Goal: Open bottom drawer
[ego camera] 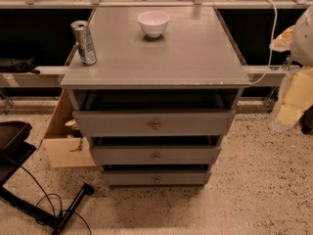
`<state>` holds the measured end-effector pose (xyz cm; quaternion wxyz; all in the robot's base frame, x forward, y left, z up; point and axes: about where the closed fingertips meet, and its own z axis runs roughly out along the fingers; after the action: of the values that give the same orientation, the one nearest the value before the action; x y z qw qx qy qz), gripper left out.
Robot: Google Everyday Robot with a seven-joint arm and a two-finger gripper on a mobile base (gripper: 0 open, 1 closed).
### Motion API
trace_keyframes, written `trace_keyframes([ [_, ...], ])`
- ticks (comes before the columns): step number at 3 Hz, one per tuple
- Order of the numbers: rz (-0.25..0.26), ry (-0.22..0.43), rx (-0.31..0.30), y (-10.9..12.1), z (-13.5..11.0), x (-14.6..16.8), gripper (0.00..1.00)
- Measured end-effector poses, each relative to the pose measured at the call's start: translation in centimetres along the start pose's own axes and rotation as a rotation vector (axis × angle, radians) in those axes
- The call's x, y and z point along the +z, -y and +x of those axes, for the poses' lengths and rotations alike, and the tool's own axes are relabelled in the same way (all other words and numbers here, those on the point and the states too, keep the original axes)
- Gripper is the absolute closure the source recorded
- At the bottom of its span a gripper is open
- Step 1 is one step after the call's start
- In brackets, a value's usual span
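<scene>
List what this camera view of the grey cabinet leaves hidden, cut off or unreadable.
1. Gripper: blurred and cut off by the right edge.
2. Bottom drawer interior: covered by the middle drawer overhanging it.
3. Cardboard box: partly hidden behind the cabinet.
4. Can label: too small to read.

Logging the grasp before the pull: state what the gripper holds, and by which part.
Cannot be told: the gripper is blurred and cut off by the right edge. Nothing touches the bottom drawer or its knob.
</scene>
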<state>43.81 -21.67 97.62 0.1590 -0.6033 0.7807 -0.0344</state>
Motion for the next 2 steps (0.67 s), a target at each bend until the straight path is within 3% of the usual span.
trace_keyframes([
  [1, 0.0, 0.0, 0.0, 0.0, 0.0, 0.0, 0.0],
  [2, -0.001, -0.01, 0.01, -0.9, 0.3, 2.5, 0.0],
])
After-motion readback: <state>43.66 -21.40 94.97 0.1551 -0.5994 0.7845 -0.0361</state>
